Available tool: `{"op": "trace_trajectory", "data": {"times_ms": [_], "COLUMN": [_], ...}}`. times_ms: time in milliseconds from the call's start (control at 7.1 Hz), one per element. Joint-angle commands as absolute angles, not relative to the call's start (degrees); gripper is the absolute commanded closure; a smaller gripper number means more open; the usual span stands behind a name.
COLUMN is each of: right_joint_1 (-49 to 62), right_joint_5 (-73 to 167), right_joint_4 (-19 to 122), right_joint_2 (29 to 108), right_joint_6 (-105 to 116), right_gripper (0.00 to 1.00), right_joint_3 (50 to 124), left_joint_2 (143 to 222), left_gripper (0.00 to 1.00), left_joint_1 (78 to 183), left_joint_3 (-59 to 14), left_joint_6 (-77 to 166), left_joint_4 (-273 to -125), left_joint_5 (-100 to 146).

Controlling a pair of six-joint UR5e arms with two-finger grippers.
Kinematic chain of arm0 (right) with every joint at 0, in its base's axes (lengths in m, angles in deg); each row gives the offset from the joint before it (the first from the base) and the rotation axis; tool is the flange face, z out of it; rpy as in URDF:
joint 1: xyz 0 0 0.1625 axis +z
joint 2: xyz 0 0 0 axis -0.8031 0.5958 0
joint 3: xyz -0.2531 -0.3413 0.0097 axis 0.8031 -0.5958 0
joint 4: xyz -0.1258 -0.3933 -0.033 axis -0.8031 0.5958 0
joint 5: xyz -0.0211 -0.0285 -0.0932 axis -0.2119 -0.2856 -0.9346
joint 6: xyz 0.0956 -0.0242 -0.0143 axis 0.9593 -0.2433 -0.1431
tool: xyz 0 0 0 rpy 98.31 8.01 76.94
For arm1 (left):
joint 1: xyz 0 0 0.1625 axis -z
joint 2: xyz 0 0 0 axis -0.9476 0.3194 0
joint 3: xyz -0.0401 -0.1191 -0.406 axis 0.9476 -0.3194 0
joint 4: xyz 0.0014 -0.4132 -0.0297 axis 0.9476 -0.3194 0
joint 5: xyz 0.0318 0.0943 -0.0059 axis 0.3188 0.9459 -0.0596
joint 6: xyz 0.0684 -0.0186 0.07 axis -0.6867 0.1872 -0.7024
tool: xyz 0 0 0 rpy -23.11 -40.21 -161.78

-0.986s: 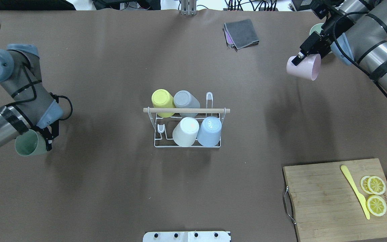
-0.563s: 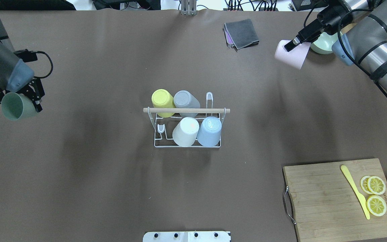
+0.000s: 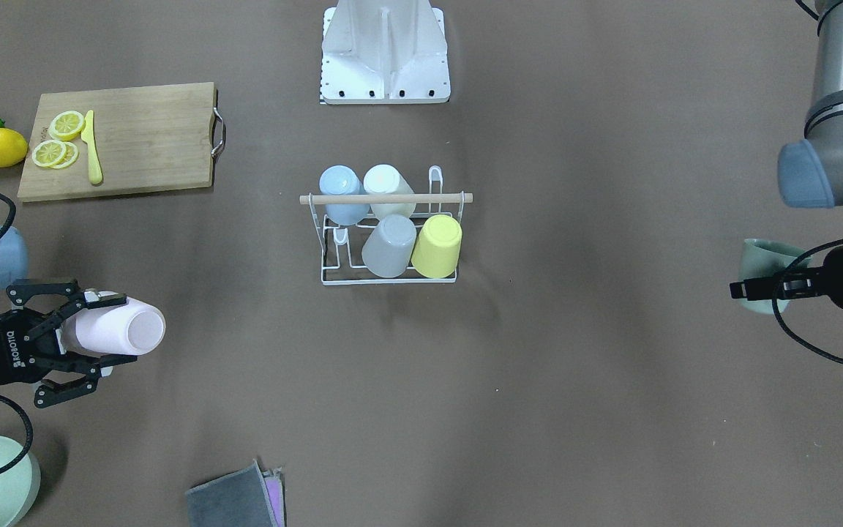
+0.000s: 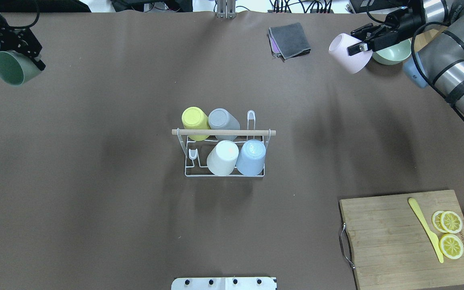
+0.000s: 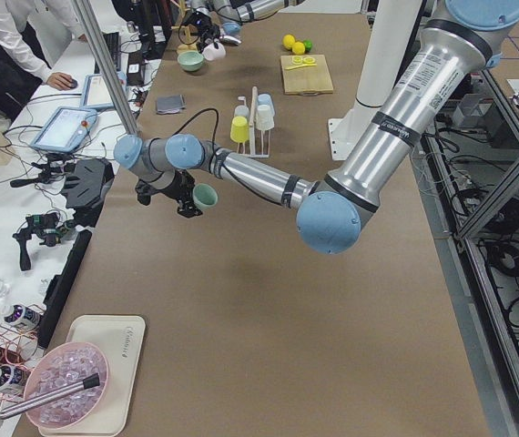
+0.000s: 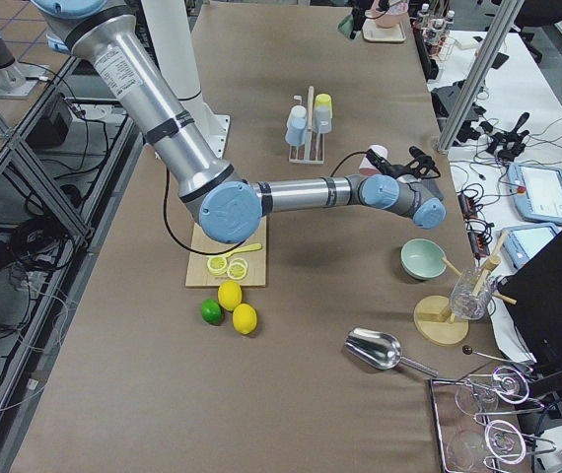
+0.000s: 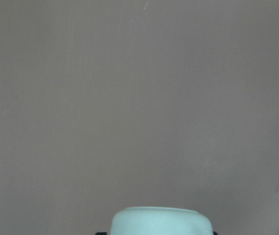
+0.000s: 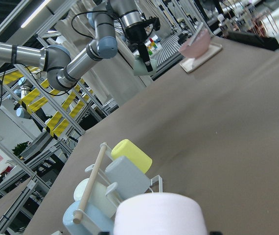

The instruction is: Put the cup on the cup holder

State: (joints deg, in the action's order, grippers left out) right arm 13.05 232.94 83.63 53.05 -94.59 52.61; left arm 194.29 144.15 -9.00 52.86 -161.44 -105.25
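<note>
Cup holder (image 4: 224,132): smack in the middle of the table (image 4: 95,181), 4 cups tipped upside down on it. That's the yellow cup (image 4: 194,120) and grey cup (image 4: 222,120) in the far row, cream cup (image 4: 222,158) and blue cup (image 4: 251,157) in the near row.
Pink cup (image 3: 129,331): up in the air at the far right, right gripper (image 3: 99,331) clamped on it, near a green bowl (image 4: 395,53).
Green cup (image 4: 12,68): far left, in the air, left gripper (image 4: 34,60) clenched on it.

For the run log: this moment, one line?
left gripper: shut on pale green cup | right gripper: shut on pale pink cup | white wire cup holder with wooden rod: four cups on, two prongs free
</note>
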Motion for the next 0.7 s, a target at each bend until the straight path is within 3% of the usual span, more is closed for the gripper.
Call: {"op": "trace_trajectory", "data": {"times_ms": [0,563], "right_joint_1": [11.88,6.00], "right_joint_5": [239.48,246.07], "right_joint_4": [83.59,83.85], "right_joint_2": [52.84,49.43], "right_joint_6": [-110.37,-126.58], "right_gripper": [0.70,0.70], "right_joint_3": [52.49,52.14], "left_joint_2": [194.27,192.96], "left_gripper": [1.00,1.00], "left_joint_1": [145.81,143.64], "left_joint_3": [-9.15,-14.41], "left_joint_6": [71.65,100.93], "left_joint_4": [-187.42,-243.10], "left_joint_5": [-103.39,-82.43]}}
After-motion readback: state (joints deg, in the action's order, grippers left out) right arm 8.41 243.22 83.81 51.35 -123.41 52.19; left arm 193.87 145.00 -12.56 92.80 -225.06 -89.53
